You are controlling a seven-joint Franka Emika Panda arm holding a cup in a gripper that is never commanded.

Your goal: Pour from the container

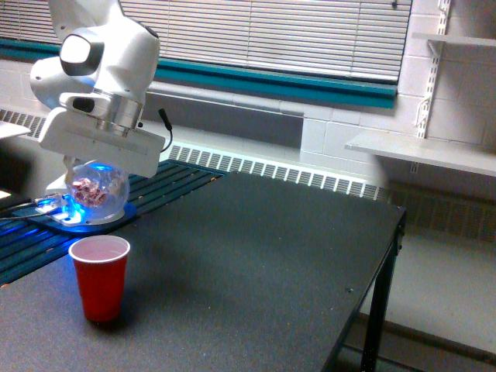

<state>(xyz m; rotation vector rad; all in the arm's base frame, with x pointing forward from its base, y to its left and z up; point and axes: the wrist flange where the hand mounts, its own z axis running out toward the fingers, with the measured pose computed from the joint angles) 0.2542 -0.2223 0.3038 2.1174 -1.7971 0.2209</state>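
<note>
The clear, round-bodied container [96, 192] hangs under my gripper [99, 172] at the exterior view's left, with pinkish-brown pieces showing through its wall. My gripper is shut on it, though the white hand covers the fingers. The container is tilted and sits above and slightly behind the red cup [100, 277]. That red cup stands upright on the dark table [256, 263] near its front left corner, and its inside looks pale pink. A small gap separates the container's bottom from the cup's rim.
The arm's white base [81, 205] glows blue on a slatted mat [167, 182] behind the cup. The table's right edge [387, 256] drops to the floor. A white shelf [422, 151] juts from the wall at the right.
</note>
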